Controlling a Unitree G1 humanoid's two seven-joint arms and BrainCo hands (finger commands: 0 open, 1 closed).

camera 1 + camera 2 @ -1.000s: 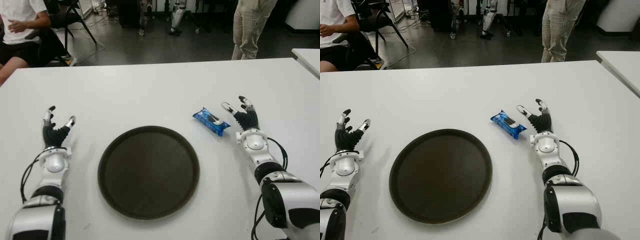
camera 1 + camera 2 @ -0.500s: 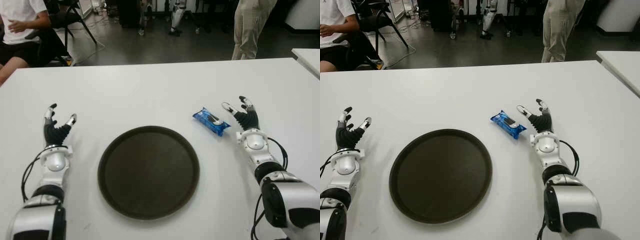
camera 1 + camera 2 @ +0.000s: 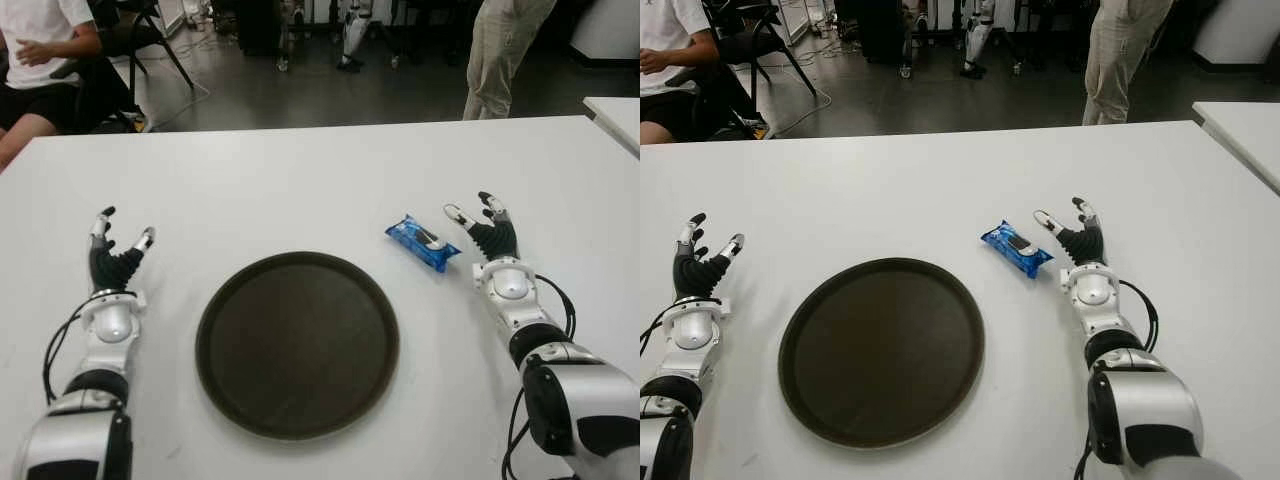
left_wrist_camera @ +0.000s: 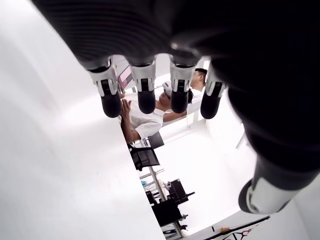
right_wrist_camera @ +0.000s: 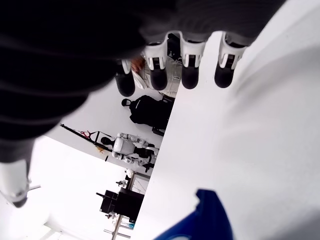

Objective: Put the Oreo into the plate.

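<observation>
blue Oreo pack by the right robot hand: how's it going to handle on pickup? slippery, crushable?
The Oreo pack has a glossy film wrapper, so it is probably slick under the fingertips. It lies flat and low on the white table, so it will likely slide rather than roll if nudged. Small and thin, probably light; the contents may crack under a hard squeeze by the right robot hand.

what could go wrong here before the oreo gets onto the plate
The Oreo pack lies flat on the white table, just left of the open right hand, so the fingers may push it away rather than get under it. The plate has a raised rim; a pack dragged across could catch there. The left hand, open beyond the plate's left side, looks too far off to help.
</observation>
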